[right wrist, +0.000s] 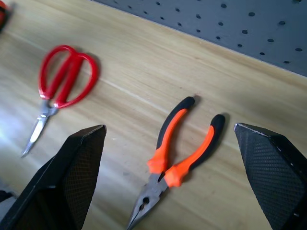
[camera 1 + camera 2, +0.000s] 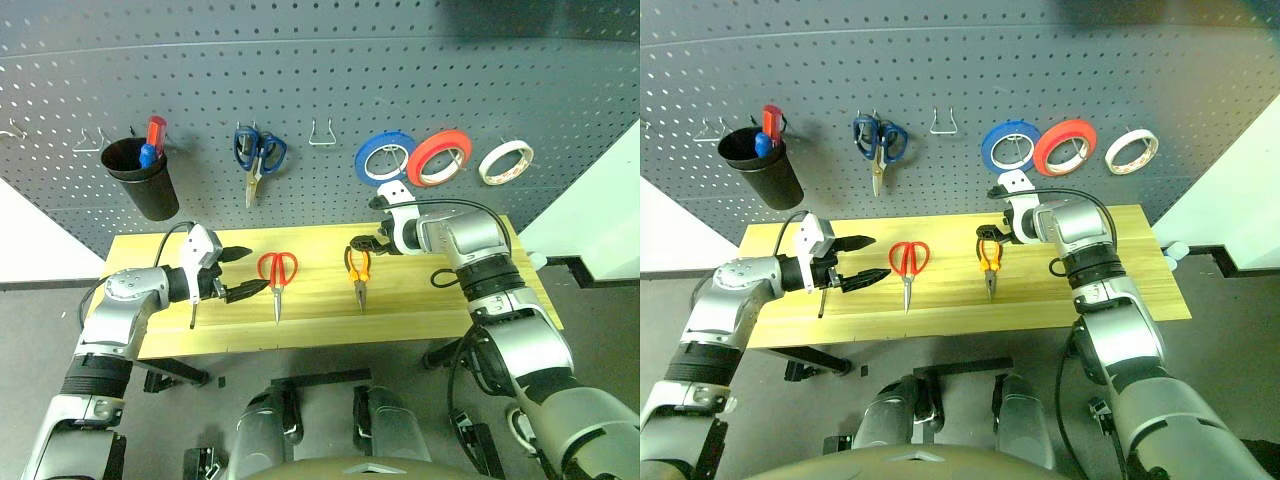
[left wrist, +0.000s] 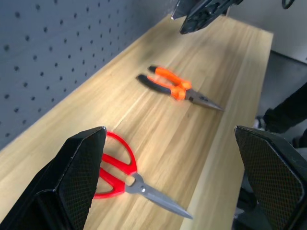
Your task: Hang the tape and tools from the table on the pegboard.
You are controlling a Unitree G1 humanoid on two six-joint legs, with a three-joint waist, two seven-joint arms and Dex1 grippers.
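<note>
Three tools lie flat on the counter (image 2: 430, 305), and both end effectors are out over the wood with nothing in them. The right end effector (image 2: 366, 241) hangs just above the handle end of the pliers (image 2: 358, 272), its black fingers spread wide to either side of the orange-and-black grips, not touching them. In the right wrist view the pliers (image 1: 180, 158) sit squarely between the two fingertips, nose pointing toward the counter's front edge.

Over to the left end effector (image 2: 243, 272): fingers fully apart as well, pointing across the counter at the red-handled scissors (image 2: 277, 279), which lie just beyond its tips, loops toward the pegboard (image 2: 320, 80) and steel blades toward the front edge. The left wrist view has the red loops right by one finger (image 3: 81, 177), the pliers farther along the planks.

Up on the pegboard behind the right end effector, the whitish tape (image 2: 505, 161) hangs on a hook, beside the red roll (image 2: 440, 156) and the blue roll (image 2: 385, 157). Behind the left end effector hang the blue-handled scissors (image 2: 258, 155), and farther left the black cup (image 2: 142, 178) with red and blue handles poking out.
</note>
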